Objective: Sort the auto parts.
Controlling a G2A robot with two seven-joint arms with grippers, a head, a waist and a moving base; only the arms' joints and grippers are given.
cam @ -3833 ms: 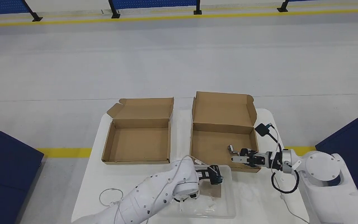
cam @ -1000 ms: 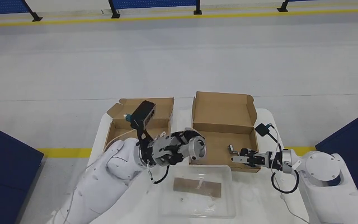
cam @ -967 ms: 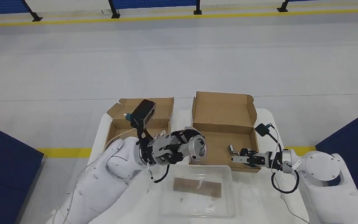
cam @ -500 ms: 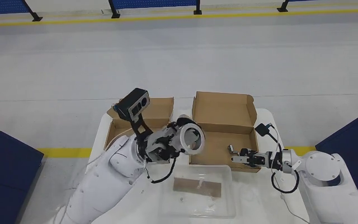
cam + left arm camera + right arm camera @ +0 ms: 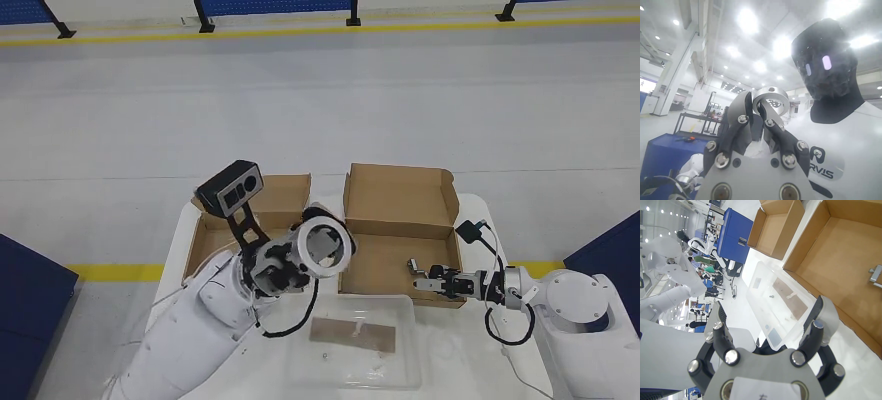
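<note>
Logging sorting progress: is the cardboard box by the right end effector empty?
Not empty: a metal bracket lies on the floor of the box.

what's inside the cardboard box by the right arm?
One small metal bracket on the cardboard box floor; the rest seen is bare. In the top view the right pincer covers a patch by the front wall.
</note>
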